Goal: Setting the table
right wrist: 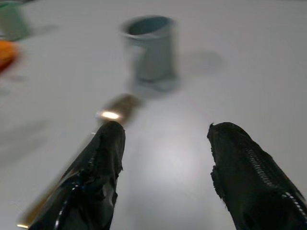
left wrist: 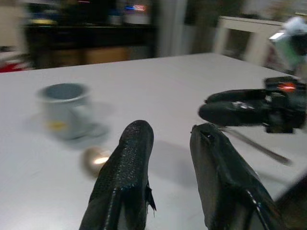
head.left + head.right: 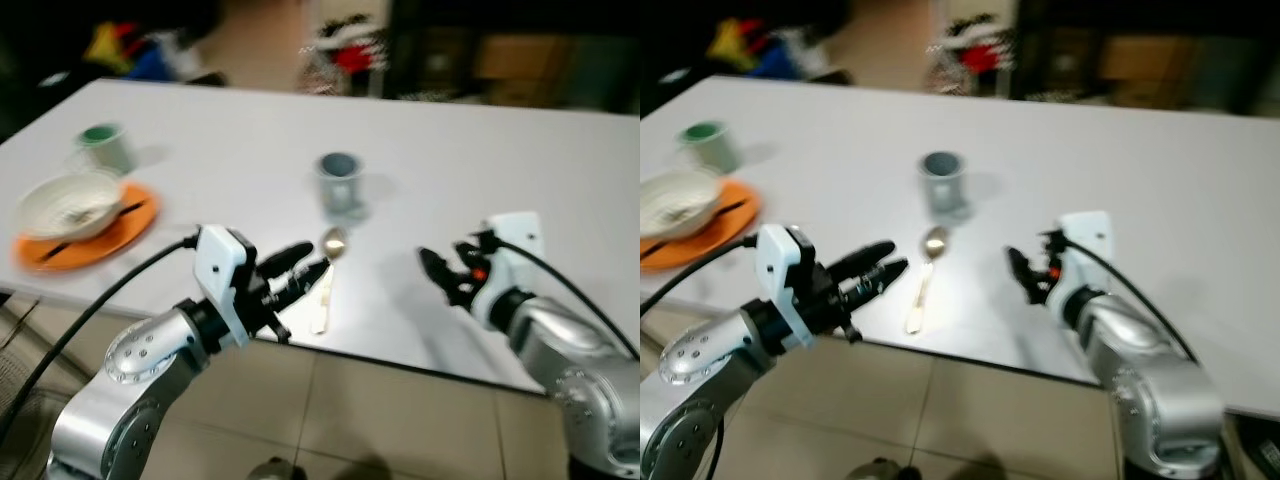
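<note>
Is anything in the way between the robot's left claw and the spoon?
Nothing visible is. The spoon lies on the white table right beside the open left gripper, with bare table around it. The grey cup stands farther back, beyond the spoon's bowl. The open right gripper is off to the other side.

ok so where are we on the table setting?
Looks done: one place on the robot's left, bowl on an orange plate with a green cup behind it. In hand: nothing. The left end effector hovers open by the spoon, which lies flat near the table edge; the right end effector is open too. Left: the spoon and the blue cup have no plate or bowl.
</note>
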Controlling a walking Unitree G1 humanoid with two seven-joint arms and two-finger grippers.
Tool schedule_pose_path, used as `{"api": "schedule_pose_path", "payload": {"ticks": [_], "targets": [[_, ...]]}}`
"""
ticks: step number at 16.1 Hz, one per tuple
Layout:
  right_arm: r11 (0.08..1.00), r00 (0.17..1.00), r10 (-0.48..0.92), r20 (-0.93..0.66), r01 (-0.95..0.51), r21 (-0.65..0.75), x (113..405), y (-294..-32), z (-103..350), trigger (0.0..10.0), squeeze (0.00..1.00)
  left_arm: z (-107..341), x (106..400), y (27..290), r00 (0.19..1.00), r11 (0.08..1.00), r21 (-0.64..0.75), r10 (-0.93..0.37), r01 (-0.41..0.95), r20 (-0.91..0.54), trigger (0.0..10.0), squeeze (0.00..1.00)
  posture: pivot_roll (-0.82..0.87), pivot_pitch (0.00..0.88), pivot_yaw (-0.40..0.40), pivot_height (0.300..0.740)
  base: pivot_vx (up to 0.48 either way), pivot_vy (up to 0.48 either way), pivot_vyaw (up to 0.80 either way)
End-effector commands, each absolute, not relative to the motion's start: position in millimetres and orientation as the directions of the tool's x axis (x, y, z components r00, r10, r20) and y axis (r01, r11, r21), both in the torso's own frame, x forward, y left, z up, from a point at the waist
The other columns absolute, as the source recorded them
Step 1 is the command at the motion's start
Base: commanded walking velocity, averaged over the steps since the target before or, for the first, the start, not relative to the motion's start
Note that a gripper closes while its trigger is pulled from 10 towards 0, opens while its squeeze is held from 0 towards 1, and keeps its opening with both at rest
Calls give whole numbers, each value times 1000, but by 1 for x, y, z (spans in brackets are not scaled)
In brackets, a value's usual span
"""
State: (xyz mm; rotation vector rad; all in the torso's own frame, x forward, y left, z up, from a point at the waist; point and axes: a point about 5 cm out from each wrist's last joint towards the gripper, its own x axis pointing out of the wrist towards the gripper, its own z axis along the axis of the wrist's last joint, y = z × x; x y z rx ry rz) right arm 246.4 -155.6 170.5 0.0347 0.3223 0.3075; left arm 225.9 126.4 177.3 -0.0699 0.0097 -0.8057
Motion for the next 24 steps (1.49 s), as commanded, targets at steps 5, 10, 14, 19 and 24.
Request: {"api": "schedule_pose_path", "payload": {"ticks": [5,10,14,19,24], "targets": [[921,894,391,-220,-379,93,242,-136,173,10000,1000,176,232,134,800,800,1,-600,600,-18,10000,0,74,0,75,740,0,0,800],[884,865,467,-183,-463,67,233,-131,173,10000,1000,170,232,138,862,863,12,-505,506,-42,10000,0,70,0,78,740,0,0,800],[888,875,453,-173,-459,1,234,-135,171,10000,1000,167,237,137,891,892,33,-448,451,-70,10000,0,73,0,75,740,0,0,800],[923,907,385,-171,-384,39,234,-143,161,10000,1000,164,240,143,921,921,58,-378,384,-89,10000,0,76,0,72,740,0,0,800],[911,897,411,-162,-408,50,232,-141,158,10000,1000,165,238,138,925,925,54,-372,377,-83,10000,0,86,0,62,740,0,0,800]]}}
